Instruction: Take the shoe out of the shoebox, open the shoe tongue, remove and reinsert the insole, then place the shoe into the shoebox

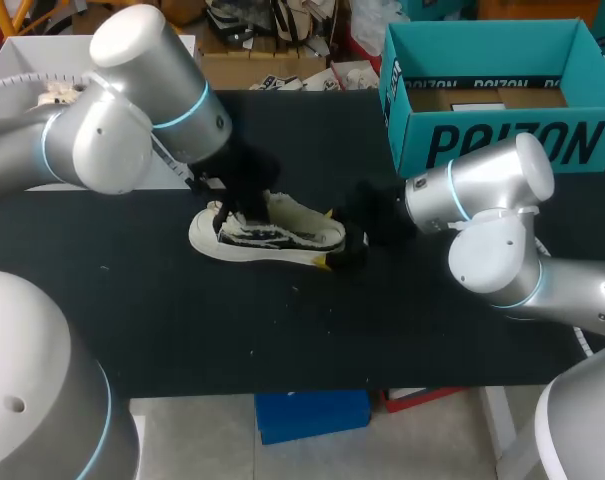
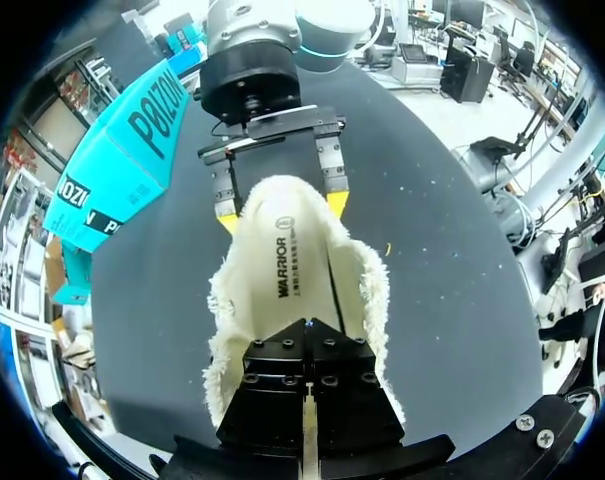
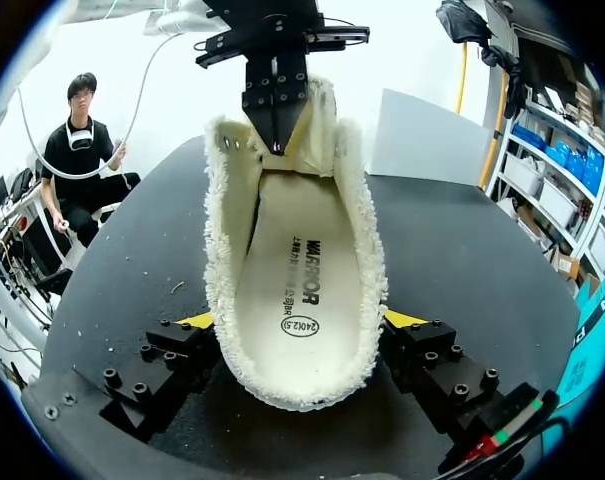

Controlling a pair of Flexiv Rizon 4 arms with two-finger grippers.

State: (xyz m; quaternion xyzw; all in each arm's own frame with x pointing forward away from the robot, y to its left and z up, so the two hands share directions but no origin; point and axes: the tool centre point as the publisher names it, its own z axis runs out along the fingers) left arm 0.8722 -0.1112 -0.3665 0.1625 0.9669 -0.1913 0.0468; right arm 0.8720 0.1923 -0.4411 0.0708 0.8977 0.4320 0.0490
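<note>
two shoes: one on the bench, with one insole [image 3: 300, 285] lying in it, and one in the white box at the far left. one shoebox [image 1: 502, 95], at the far right corner of the one bench [image 1: 282, 330]. two arms, each with one pincer: the left pincer [image 3: 280, 140] and the right pincer [image 2: 280, 208].

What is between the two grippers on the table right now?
The shoe, lying lengthwise between them: the right gripper clamps its heel from both sides, and the left gripper is at its tongue end. Both wrist views show it.
</note>
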